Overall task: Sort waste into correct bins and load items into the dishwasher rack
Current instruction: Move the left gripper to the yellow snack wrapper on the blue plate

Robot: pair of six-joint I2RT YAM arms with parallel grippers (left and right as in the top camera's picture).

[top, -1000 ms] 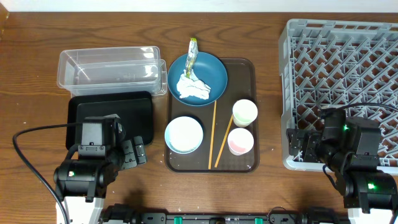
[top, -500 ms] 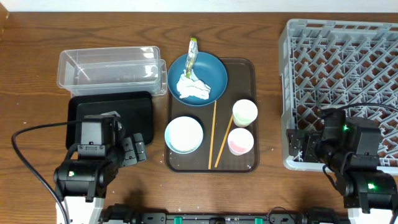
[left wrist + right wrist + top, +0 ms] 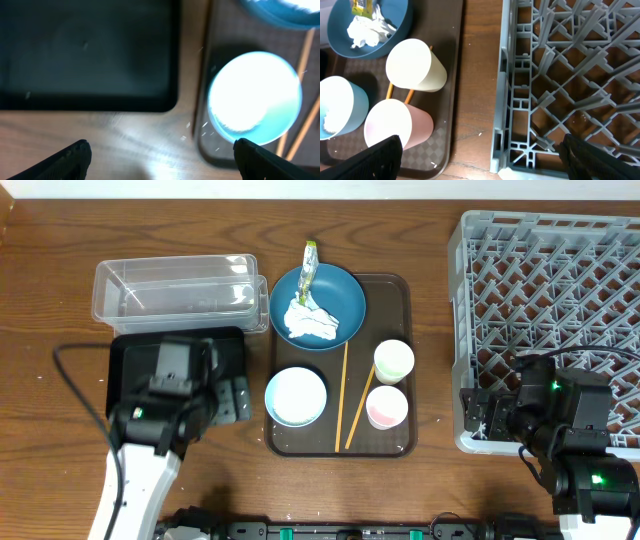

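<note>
The dark blue plate [image 3: 318,306] at the brown tray's far end holds the crumpled white tissue [image 3: 311,320] and the green-yellow wrapper [image 3: 309,264]. The light blue bowl [image 3: 296,396], cream cup [image 3: 394,361], pink cup [image 3: 387,407] and two chopsticks [image 3: 350,402] sit on the tray. My left gripper [image 3: 162,159] is open and empty over the table between the black tray [image 3: 85,55] and the bowl [image 3: 255,97]. My right gripper [image 3: 480,156] is open and empty at the grey rack's [image 3: 570,75] left front corner, beside the cups [image 3: 417,65].
The clear tub [image 3: 175,290] stands behind the black tray [image 3: 135,360] at the left. The brown serving tray [image 3: 395,442] lies in the middle. The grey dishwasher rack [image 3: 550,310] fills the right side. A few rice grains lie on the brown tray [image 3: 451,120].
My left arm has moved forward and to the right, toward the bowl, over the black tray's near right corner. The right arm has not moved.
</note>
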